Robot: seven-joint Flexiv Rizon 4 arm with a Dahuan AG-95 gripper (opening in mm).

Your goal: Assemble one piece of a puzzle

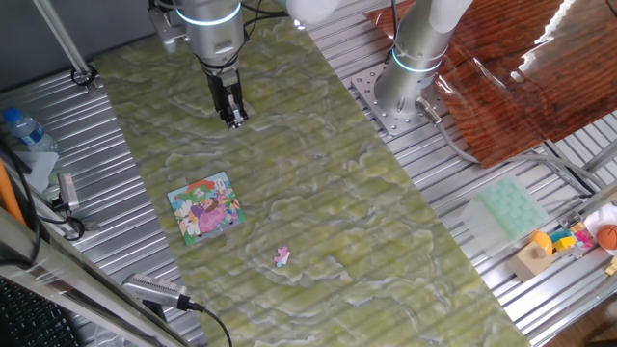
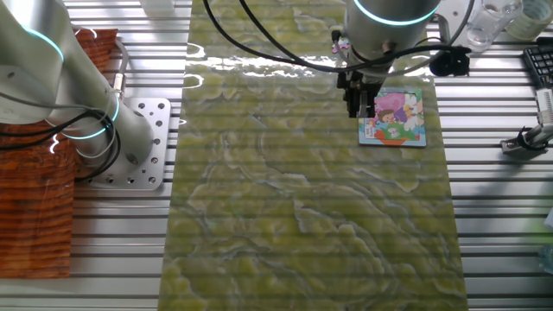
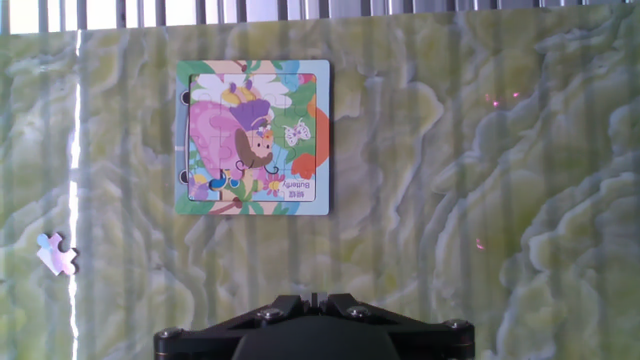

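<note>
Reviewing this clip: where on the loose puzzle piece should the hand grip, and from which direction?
The piece lies flat on the mat, apart from the puzzle, with nothing close beside it. It is probably best taken straight from above, fingers closing across its narrow body rather than on the knobs. Being thin and flat, it offers no side to grip from. The hand hangs well away.

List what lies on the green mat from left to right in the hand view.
The piece near the left edge → the puzzle left of centre → bare green mat across the right half.
</note>
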